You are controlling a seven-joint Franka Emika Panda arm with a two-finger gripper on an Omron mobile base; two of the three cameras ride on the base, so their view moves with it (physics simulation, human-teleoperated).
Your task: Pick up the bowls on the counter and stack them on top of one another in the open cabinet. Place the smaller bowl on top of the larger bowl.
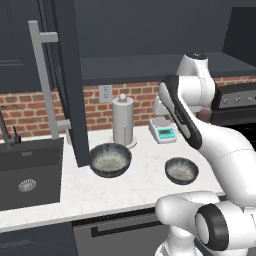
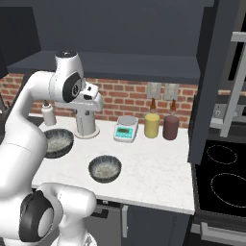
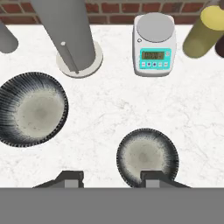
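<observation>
On the white counter (image 1: 145, 172) the larger bowl (image 1: 110, 160) (image 2: 56, 142) (image 3: 33, 109) sits in front of the paper-towel holder. The smaller bowl (image 1: 181, 170) (image 2: 104, 168) (image 3: 147, 157) rests to its right, nearer the front edge. My gripper (image 3: 111, 178) hangs open well above the counter, looking straight down, with nothing between its fingers. One fingertip (image 3: 151, 177) lines up with the smaller bowl's near rim. The open cabinet (image 1: 150, 67) (image 2: 110, 62) is above, its door (image 1: 70, 75) swung out over the larger bowl's left side.
A paper-towel holder (image 1: 123, 121) (image 3: 70, 35) and a scale (image 1: 164, 130) (image 3: 154, 43) stand by the brick wall. Yellow (image 2: 152, 124) and dark red (image 2: 170, 126) bottles stand further right. Black sink (image 1: 30, 172) lies left, stove (image 2: 221, 178) right.
</observation>
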